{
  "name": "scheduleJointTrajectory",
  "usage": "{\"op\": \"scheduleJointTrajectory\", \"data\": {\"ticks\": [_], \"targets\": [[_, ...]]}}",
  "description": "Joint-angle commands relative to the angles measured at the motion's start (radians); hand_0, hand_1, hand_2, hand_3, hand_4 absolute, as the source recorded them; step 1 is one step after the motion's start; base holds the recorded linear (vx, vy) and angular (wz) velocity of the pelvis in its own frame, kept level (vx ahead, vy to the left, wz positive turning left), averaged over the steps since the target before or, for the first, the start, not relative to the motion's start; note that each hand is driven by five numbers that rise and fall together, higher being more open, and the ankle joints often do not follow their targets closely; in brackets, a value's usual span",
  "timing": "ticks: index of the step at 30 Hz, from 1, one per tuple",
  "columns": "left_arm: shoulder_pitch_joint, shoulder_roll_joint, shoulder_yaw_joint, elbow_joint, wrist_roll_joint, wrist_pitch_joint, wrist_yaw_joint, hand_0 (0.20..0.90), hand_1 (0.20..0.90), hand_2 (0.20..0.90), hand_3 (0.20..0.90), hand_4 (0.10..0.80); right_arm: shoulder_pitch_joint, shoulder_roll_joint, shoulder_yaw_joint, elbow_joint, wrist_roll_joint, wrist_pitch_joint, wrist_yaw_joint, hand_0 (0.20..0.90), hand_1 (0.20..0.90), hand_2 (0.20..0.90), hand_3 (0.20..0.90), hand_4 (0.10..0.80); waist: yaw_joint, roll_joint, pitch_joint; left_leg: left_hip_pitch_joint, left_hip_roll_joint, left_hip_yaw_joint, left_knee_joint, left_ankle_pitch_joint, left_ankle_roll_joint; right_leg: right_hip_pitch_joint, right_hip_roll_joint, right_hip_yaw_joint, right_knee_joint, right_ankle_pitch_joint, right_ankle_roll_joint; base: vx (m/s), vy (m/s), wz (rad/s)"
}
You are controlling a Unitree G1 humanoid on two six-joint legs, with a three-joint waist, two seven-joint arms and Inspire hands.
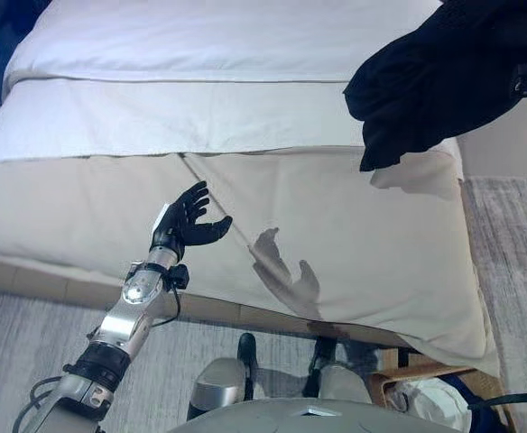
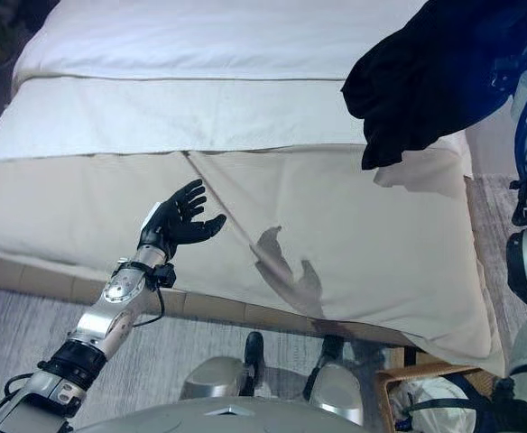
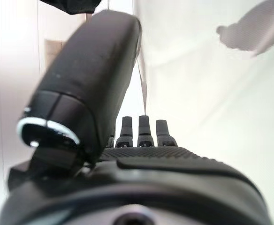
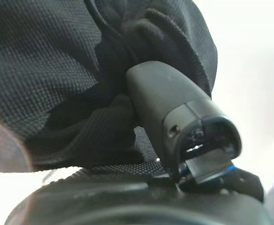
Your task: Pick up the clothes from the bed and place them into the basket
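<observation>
Right robot hand (image 4: 184, 126) buried in black garment (image 1: 444, 77), fingers hidden

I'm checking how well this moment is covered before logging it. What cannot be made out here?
- Right hand: in both eye views the black garment hides it; its wrist view shows only the thumb against cloth.
- Basket: cut off by the eye views' lower edge.
- Basket contents: only some white and dark blue shows.
</observation>
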Motion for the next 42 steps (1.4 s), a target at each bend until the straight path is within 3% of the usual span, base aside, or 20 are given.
{"op": "scheduleJointTrajectory", "data": {"ticks": [1, 4, 5, 7, 8, 10, 13, 14, 15, 16, 19, 21, 27, 33, 42], "targets": [[0.028, 0.015, -0.007, -0.013, 0.011, -0.105, 0.000, 0.900, 0.900, 0.900, 0.900, 0.800, 0.031, -0.086, -0.052, -0.125, -0.006, -0.168, -0.083, 0.300, 0.300, 0.300, 0.200, 0.100, -0.024, -0.053, -0.285, -0.051, 0.074, 0.049, -0.045, -0.021, -0.082, 0.071, 0.010, 0.035, 0.026, -0.145, 0.059, -0.031, -0.042, -0.35], [0.017, 0.001, 0.007, -0.006, 0.015, -0.112, 0.006, 0.900, 0.900, 0.900, 0.900, 0.800, 0.103, -0.094, -0.107, -0.147, -0.005, -0.184, -0.082, 0.300, 0.300, 0.300, 0.200, 0.100, -0.043, -0.064, -0.279, -0.037, 0.062, 0.031, -0.037, -0.037, -0.077, 0.070, 0.024, 0.097, 0.013, -0.141, 0.052, -0.038, -0.014, -0.36], [0.018, -0.007, 0.017, -0.006, 0.022, -0.112, 0.027, 0.900, 0.900, 0.900, 0.900, 0.800, 0.129, -0.090, -0.127, -0.157, -0.001, -0.191, -0.064, 0.300, 0.300, 0.300, 0.200, 0.100, -0.046, -0.070, -0.271, -0.036, 0.040, -0.005, -0.011, -0.058, -0.066, 0.067, 0.026, 0.146, 0.012, -0.136, 0.052, -0.063, 0.030, -0.60], [0.025, -0.013, 0.039, -0.016, 0.029, -0.105, 0.081, 0.900, 0.900, 0.900, 0.900, 0.800, 0.156, -0.070, -0.134, -0.184, 0.010, -0.205, -0.042, 0.300, 0.300, 0.300, 0.200, 0.100, -0.037, -0.073, -0.257, -0.050, -0.028, -0.144, 0.048, -0.095, -0.033, 0.053, 0.029, 0.238, 0.019, -0.117, 0.057, -0.038, 0.051, -0.89], [0.029, -0.011, 0.056, -0.027, 0.034, -0.100, 0.087, 0.900, 0.900, 0.900, 0.900, 0.800, 0.160, -0.055, -0.131, -0.195, 0.007, -0.204, -0.052, 0.300, 0.300, 0.300, 0.200, 0.100, -0.033, -0.071, -0.250, -0.057, -0.051, -0.184, 0.056, -0.092, -0.022, 0.036, 0.031, 0.279, 0.030, -0.106, 0.060, -0.017, 0.066, -0.85], [0.025, -0.008, 0.073, -0.039, 0.035, -0.089, 0.075, 0.900, 0.900, 0.900, 0.900, 0.800, 0.172, -0.047, -0.145, -0.219, -0.001, -0.188, -0.072, 0.300, 0.300, 0.300, 0.200, 0.100, -0.041, -0.061, -0.244, -0.053, -0.054, -0.162, 0.051, -0.092, -0.013, 0.027, 0.032, 0.302, 0.031, -0.095, 0.065, -0.069, 0.094, -1.33], [-0.010, -0.003, 0.064, -0.011, 0.045, -0.099, 0.044, 0.900, 0.900, 0.900, 0.900, 0.800, 0.251, -0.047, -0.224, -0.272, -0.006, -0.178, -0.120, 0.300, 0.300, 0.300, 0.200, 0.100, -0.069, -0.055, -0.226, -0.039, -0.051, -0.118, 0.032, -0.103, -0.004, -0.014, 0.000, 0.280, 0.033, -0.054, 0.102, -0.087, 0.069, -1.30], [-0.010, 0.004, 0.062, -0.001, 0.055, -0.114, 0.070, 0.900, 0.900, 0.900, 0.900, 0.800, 0.272, -0.038, -0.245, -0.277, 0.014, -0.190, -0.107, 0.300, 0.300, 0.300, 0.200, 0.100, -0.071, -0.052, -0.215, -0.024, -0.043, -0.085, 0.015, -0.102, -0.009, -0.039, -0.023, 0.209, 0.054, -0.031, 0.117, -0.082, 0.007, -0.40], [-0.008, 0.007, 0.064, -0.002, 0.057, -0.117, 0.076, 0.900, 0.900, 0.900, 0.900, 0.800, 0.274, -0.035, -0.250, -0.274, 0.019, -0.193, -0.102, 0.300, 0.300, 0.300, 0.200, 0.100, -0.068, -0.050, -0.211, -0.019, -0.039, -0.074, 0.010, -0.101, -0.010, -0.042, -0.027, 0.191, 0.059, -0.029, 0.119, -0.160, -0.003, -0.93], [-0.003, 0.025, 0.076, -0.010, 0.053, -0.124, 0.088, 0.900, 0.900, 0.900, 0.900, 0.800, 0.268, -0.026, -0.255, -0.263, 0.025, -0.195, -0.096, 0.300, 0.300, 0.300, 0.200, 0.100, -0.058, -0.044, -0.204, -0.006, -0.028, -0.038, -0.006, -0.097, -0.016, -0.055, -0.037, 0.133, 0.082, -0.022, 0.124, -0.212, -0.006, -1.32], [-0.025, 0.056, 0.108, -0.048, 0.036, -0.096, 0.109, 0.900, 0.900, 0.900, 0.900, 0.800, 0.267, -0.020, -0.240, -0.230, 0.041, -0.206, -0.111, 0.300, 0.300, 0.300, 0.200, 0.100, -0.048, -0.031, -0.200, -0.029, 0.000, 0.010, 0.005, -0.080, -0.002, -0.077, -0.032, 0.108, 0.262, -0.075, 0.108, -0.252, -0.038, -1.16], [-0.034, 0.055, 0.121, -0.063, 0.043, -0.087, 0.131, 0.900, 0.900, 0.900, 0.900, 0.800, 0.297, -0.025, -0.255, -0.204, 0.066, -0.243, -0.104, 0.300, 0.300, 0.300, 0.200, 0.100, -0.032, -0.043, -0.213, -0.074, 0.009, 0.031, 0.045, -0.068, -0.006, -0.031, -0.022, 0.075, 0.217, -0.150, 0.083, -0.179, -0.164, -0.53], [-0.060, -0.008, 0.085, -0.044, 0.059, -0.083, 0.172, 0.900, 0.900, 0.900, 0.900, 0.800, 0.314, -0.039, -0.292, -0.115, 0.062, -0.263, -0.155, 0.300, 0.300, 0.300, 0.200, 0.100, -0.038, -0.068, -0.227, -0.077, 0.040, 0.059, 0.039, -0.061, -0.052, 0.043, 0.012, 0.086, 0.054, -0.135, 0.068, -0.045, -0.114, -0.36], [-0.046, -0.020, 0.072, -0.028, 0.070, -0.086, 0.163, 0.900, 0.900, 0.900, 0.900, 0.800, 0.371, -0.057, -0.330, -0.131, 0.048, -0.247, -0.194, 0.300, 0.300, 0.300, 0.200, 0.100, -0.068, -0.058, -0.247, -0.045, 0.047, 0.074, 0.018, -0.064, -0.061, 0.066, 0.023, 0.091, 0.033, -0.144, 0.058, 0.016, -0.042, -0.04], [-0.052, -0.017, 0.077, -0.014, 0.076, -0.064, 0.144, 0.900, 0.900, 0.900, 0.900, 0.800, 0.514, -0.004, -0.398, -0.137, 0.028, -0.195, -0.141, 0.300, 0.300, 0.300, 0.200, 0.100, -0.111, -0.042, -0.258, -0.011, 0.054, 0.104, -0.002, -0.068, -0.062, 0.068, 0.037, 0.123, 0.019, -0.137, 0.056, 0.001, -0.046, -0.06]]}}
